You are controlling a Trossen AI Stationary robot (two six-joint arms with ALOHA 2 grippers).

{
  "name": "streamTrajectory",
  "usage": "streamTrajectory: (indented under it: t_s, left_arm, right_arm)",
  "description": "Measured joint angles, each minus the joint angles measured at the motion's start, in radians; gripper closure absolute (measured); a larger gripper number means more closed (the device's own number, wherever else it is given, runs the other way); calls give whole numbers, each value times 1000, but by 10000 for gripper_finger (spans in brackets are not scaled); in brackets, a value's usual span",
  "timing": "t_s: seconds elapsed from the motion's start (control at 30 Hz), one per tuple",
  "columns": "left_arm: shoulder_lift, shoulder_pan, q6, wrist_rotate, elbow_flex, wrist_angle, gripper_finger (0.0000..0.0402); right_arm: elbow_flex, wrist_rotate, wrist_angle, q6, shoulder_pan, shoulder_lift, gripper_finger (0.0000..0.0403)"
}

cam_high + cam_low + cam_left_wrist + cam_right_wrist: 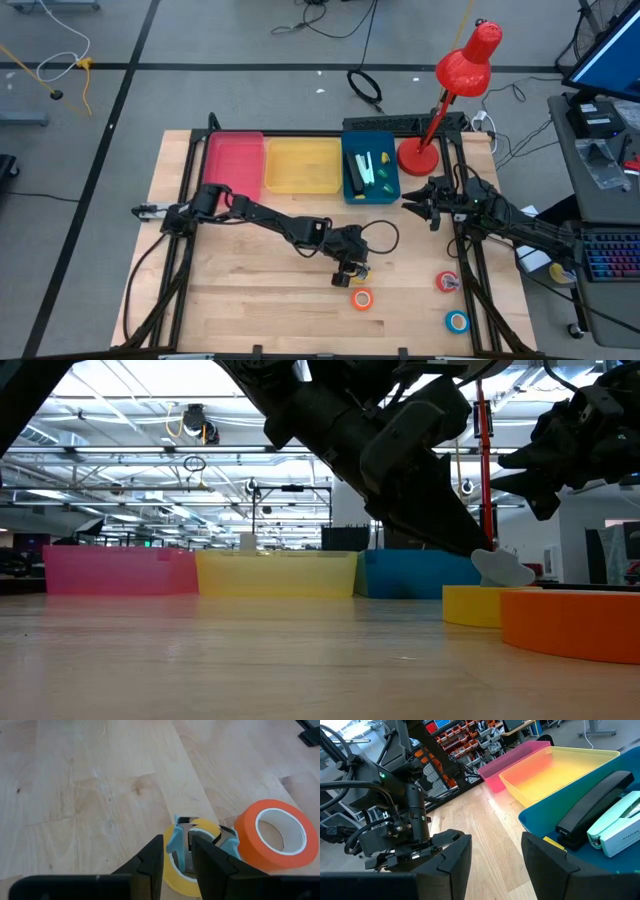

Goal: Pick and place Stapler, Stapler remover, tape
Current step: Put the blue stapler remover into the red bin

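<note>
Near the middle of the table, my left gripper (189,852) closes in on the staple remover on top of the yellow tape roll (186,872). The orange tape roll (276,834) sits just beside it on the right. The roll looks light, stiff and a bit smooth. My right gripper (492,855) waits spread by the blue bin (372,190).

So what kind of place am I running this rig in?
Probably a robotics lab or workshop: a wooden table on a taped concrete floor, parts-bin shelves behind, and a high ceiling of open trusses.
</note>
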Motion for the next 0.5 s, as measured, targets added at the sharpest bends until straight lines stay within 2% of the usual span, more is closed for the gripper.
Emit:
streamTrajectory:
  t_s: [0.17,0.4,0.5]
  left_arm:
    - [10,0,-14,1,-1,6,324]
    - [35,-5,-53,3,-2,22,394]
    - [35,-2,-74,4,-1,29,395]
  right_arm:
    - [0,0,0,1,0,0,237]
    - [0,1,1,11,0,0,238]
    - [0,1,2,11,-1,0,237]
